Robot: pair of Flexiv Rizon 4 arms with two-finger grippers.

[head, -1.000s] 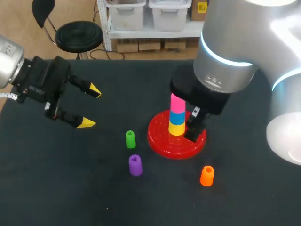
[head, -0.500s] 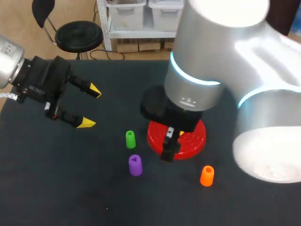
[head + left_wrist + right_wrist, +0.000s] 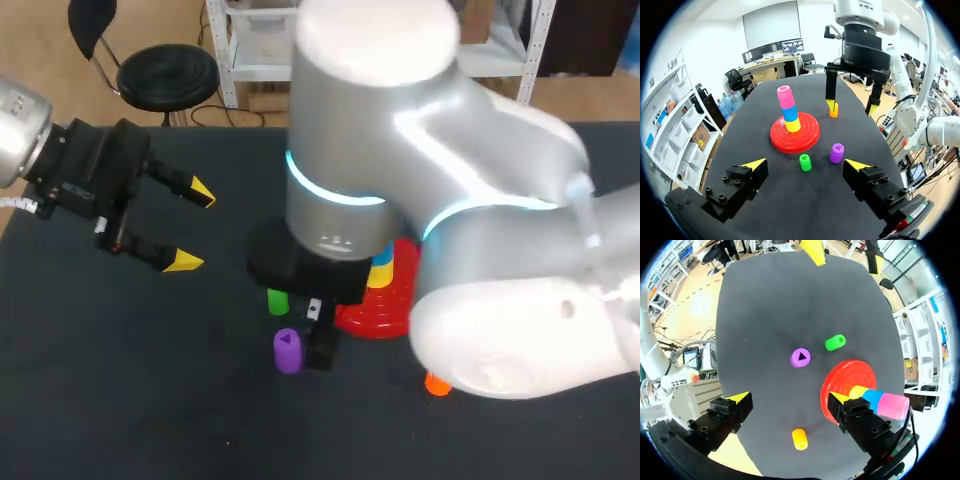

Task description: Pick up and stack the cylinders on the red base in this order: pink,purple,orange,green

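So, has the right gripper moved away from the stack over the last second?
Yes. In the head view the right gripper has swung off the red base towards the left arm's side, and now shows next to the purple cylinder.

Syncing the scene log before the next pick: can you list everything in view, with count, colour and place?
base: 1, red, mid-table.
yellow cylinder: 1, lowest on the base.
blue cylinder: 1, on the yellow.
pink cylinder: 1, top of stack.
green cylinder: 1, on the table beside the base.
purple cylinder: 1, on the table near the green.
orange cylinder: 1, on the table, apart from the others.
table: 1, black.
left gripper: open, empty, at the table's left.
right gripper: open, empty, by the purple cylinder.
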